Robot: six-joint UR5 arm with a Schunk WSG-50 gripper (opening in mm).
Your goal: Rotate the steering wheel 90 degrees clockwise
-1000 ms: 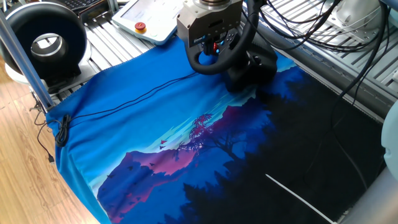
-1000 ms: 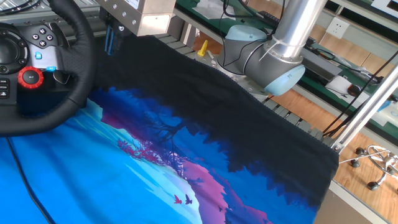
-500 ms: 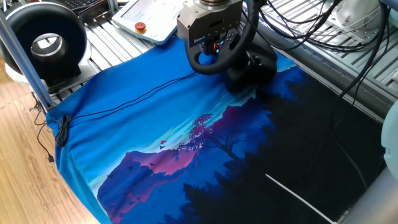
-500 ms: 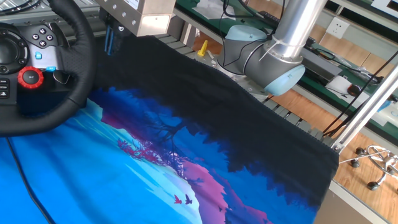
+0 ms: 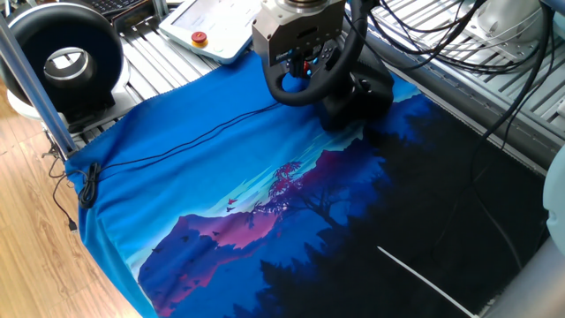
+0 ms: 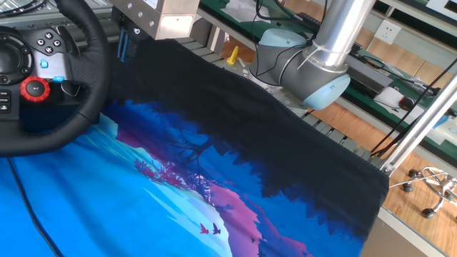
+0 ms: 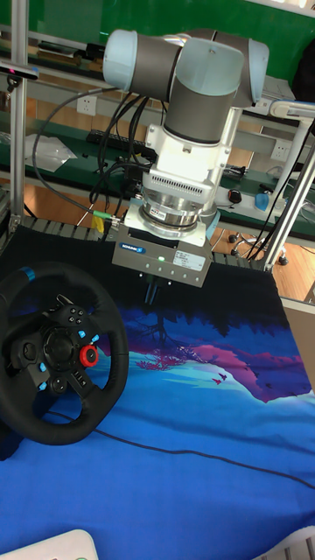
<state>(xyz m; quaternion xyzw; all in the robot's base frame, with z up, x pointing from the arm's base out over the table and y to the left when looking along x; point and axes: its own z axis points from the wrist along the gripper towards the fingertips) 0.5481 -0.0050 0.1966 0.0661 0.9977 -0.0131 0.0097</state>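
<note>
Steering wheel (image 7: pixel 57 350), rim partly cropped

We're in a robotics lab: aluminium-profile frames (image 7: pixel 17 131), a slatted metal workbench (image 5: pixel 159 66), cable bundles (image 5: pixel 441 35), a teach pendant (image 5: pixel 212 26) and green partition walls (image 7: pixel 70 17) behind.

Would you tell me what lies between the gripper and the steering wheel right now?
In the tall fixed view, nothing but bare printed cloth lies between the gripper and the steering wheel.
</note>
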